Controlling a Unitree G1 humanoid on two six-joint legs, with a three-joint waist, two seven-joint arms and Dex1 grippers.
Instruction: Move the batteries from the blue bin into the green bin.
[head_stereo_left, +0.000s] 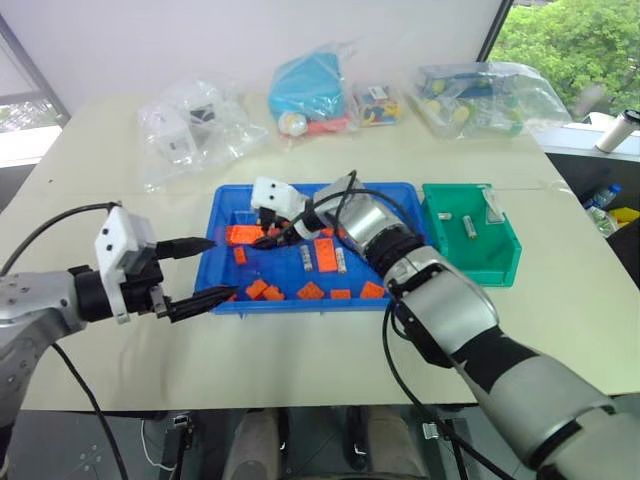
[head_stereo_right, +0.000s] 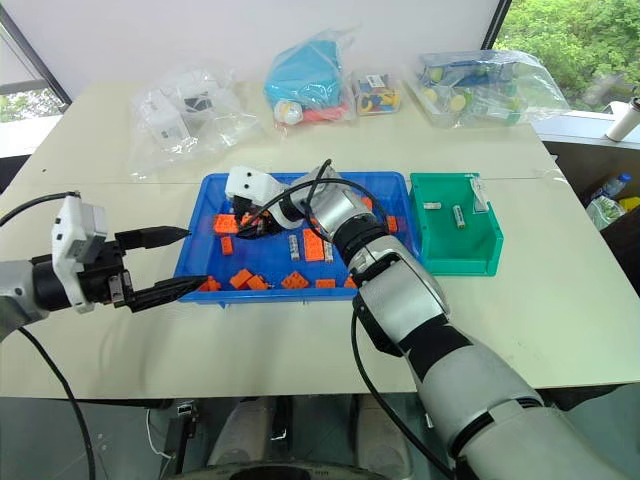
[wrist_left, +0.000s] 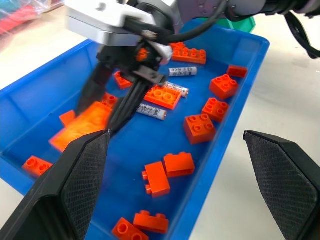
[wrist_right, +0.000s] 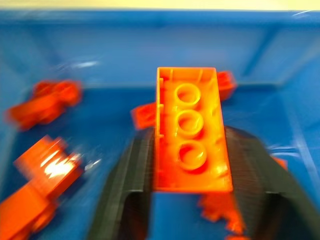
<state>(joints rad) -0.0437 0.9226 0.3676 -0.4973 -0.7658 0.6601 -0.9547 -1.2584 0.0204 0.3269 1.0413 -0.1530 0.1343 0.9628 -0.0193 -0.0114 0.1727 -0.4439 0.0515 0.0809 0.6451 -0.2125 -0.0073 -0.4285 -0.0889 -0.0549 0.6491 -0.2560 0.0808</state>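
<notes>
Cream tabletop underneath everything. On it a wide, shallow bright-blue plastic tray, scattered with orange plastic building bricks. Just beside it, on the right, a smaller, deeper green plastic bin.

Right gripper reaching into the far left part of the blue tray, pointing left and down. Pinched around a long orange brick that sits between the two black fingers, not around a battery. Left gripper hovering just outside the tray's left wall, jaws spread wide, nothing in them.

Small silver-grey cylindrical batteries: at least three lying flat on the tray floor near its middle, among the bricks. Two more already on the floor of the green bin.

Likely light, rigid and smooth, so prone to rolling or squirting out of a skewed pinch. Probably best taken across the middle of the barrel, fingers either side of the long axis. Best to pick one with bare floor on both flanks, since neighbouring bricks could block a finger.
</notes>
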